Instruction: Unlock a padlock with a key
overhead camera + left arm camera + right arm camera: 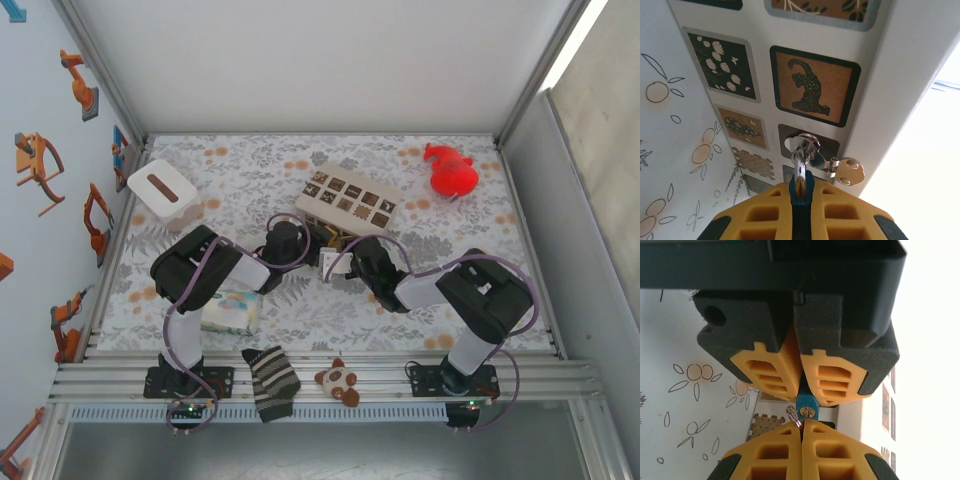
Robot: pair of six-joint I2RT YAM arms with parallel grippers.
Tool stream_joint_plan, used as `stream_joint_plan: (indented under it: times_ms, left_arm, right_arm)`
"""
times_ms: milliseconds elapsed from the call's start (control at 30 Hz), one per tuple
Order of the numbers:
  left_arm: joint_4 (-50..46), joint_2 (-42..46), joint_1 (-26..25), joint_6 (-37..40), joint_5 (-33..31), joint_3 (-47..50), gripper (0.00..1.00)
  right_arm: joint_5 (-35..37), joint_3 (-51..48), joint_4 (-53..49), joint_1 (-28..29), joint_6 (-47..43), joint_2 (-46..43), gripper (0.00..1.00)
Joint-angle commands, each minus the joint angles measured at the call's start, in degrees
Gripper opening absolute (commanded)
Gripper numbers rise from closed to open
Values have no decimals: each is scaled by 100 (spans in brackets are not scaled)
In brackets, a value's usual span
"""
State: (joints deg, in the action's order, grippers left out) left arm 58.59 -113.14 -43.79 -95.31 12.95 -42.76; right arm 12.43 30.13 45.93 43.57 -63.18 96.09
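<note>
The padlock (806,404) is a small blue block whose brass keyhole faces the right wrist view. My left gripper (807,398) is shut on its body. In the left wrist view the blue padlock (801,194) sits between my left gripper (801,187) pads. Its silver shackle (799,165) rises into a metal hasp (842,170) on the patterned box (815,82). My right gripper (802,427) is shut just under the keyhole. A key ring (794,416) runs into its pads and the key's blade is hidden. From above, the left gripper (308,250) and right gripper (343,263) meet at the middle of the box's front long side.
A white tissue holder (160,190) stands at the back left and a red toy (450,170) at the back right. A tissue pack (230,315) lies by the left arm. A striped sock (270,382) and a plush toy (338,382) rest on the front rail.
</note>
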Motion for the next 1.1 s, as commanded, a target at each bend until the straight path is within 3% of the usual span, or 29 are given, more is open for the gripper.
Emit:
stream_joint_plan:
  times_ms: [0, 267, 500, 767, 1000, 1067]
  left_arm:
    - [516, 35, -233, -61, 920, -116, 0]
    - [593, -23, -209, -114, 902, -131, 0]
    - [500, 82, -213, -63, 823, -125, 0]
    - [513, 119, -218, -54, 824, -124, 0]
    - [452, 91, -226, -10, 773, -93, 0]
    - [437, 91, -226, 32, 724, -65, 9]
  right_arm:
    - [62, 152, 354, -139, 300, -62, 0]
    - [685, 10, 263, 276, 1783, -277, 0]
    - [1286, 56, 358, 529, 3589, -258, 0]
    - [1239, -166, 1107, 529, 5055, -88, 0]
    - [1201, -309, 1206, 529, 5085, 75, 0]
    - [1154, -373, 1246, 525, 5092, 115, 0]
